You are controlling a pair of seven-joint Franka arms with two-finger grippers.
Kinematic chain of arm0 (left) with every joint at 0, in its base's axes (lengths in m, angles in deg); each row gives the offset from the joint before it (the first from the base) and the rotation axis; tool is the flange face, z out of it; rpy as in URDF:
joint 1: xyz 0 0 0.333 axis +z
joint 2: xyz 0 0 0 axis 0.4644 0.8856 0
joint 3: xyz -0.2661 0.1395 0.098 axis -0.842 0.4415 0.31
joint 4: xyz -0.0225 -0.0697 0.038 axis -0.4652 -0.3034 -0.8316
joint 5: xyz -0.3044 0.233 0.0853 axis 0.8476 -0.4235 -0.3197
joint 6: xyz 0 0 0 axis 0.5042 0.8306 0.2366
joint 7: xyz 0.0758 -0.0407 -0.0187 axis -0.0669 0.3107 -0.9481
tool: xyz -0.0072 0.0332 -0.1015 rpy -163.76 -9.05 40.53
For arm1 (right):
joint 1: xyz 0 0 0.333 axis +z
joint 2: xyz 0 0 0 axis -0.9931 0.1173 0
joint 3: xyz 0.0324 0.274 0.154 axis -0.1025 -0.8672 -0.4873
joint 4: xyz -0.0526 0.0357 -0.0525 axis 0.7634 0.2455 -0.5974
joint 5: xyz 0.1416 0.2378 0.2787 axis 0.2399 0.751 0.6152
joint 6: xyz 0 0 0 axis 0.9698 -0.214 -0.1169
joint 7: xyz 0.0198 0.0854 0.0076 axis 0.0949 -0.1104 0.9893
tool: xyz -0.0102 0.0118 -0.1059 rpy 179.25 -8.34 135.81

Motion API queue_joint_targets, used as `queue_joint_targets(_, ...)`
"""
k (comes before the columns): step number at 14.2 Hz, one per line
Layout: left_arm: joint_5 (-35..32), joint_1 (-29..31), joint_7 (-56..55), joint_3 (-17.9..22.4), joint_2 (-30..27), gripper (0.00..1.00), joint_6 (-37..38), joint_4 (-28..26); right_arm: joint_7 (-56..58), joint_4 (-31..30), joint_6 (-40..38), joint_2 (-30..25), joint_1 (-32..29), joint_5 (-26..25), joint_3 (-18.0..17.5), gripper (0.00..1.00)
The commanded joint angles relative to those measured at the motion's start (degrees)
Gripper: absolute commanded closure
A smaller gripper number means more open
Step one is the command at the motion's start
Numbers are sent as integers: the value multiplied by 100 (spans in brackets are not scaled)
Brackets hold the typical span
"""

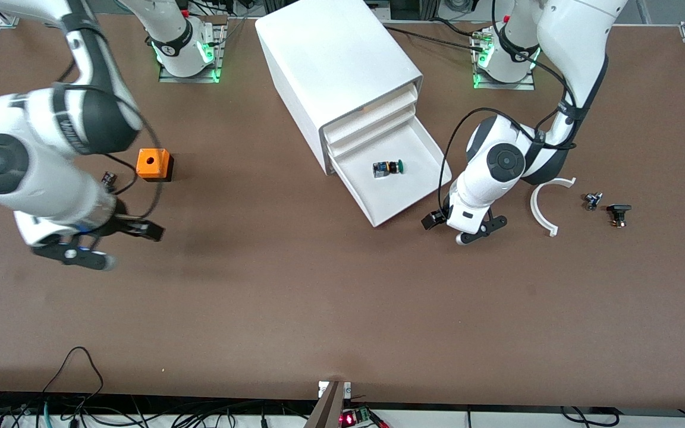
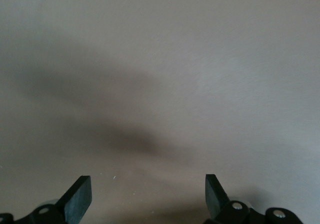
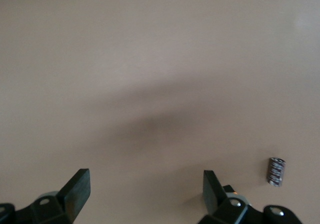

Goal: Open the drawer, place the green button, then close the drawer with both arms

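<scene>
The lowest drawer (image 1: 414, 196) of the white cabinet (image 1: 330, 65) is pulled out. The button (image 1: 390, 168), with its green cap and blue rear end, lies inside it. My left gripper (image 1: 464, 229) is open and empty, low over the table beside the open drawer's front corner, toward the left arm's end. In the left wrist view its fingers (image 2: 80, 196) frame bare table. My right gripper (image 1: 110, 244) is open and empty over the table toward the right arm's end, nearer the front camera than the orange cube (image 1: 153, 164). Its fingers (image 3: 77, 189) frame bare table.
A small dark cylinder (image 1: 109, 178) lies beside the orange cube and shows in the right wrist view (image 3: 276, 171). A white curved piece (image 1: 543, 205) and two small black parts (image 1: 592, 200) (image 1: 618, 213) lie toward the left arm's end.
</scene>
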Motion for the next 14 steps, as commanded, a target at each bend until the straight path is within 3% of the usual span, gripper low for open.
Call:
queue_joint_targets(1,-165,-96,-543,75,-74,0,-232,-411,-59,-230,-181,-587,-22,106,253,0)
queue_joint_targets(3,-157,-227,-911,75,-65,0,-223,-448,107,-239,-268,-781,-48,123,509,0)
queue_joint_targets(7,-139,-237,-1045,-65,-214,0,180,-465,1871,-291,-830,-1115,-101,149,1256,0)
queue_joint_targets(11,-95,-237,-1220,-364,-302,0,313,-553,2287,-335,-1490,-1379,-110,350,1433,0)
queue_joint_targets(14,-95,-237,-1221,-802,-434,0,768,-562,2314,-799,-1421,-1703,-118,667,1547,0)
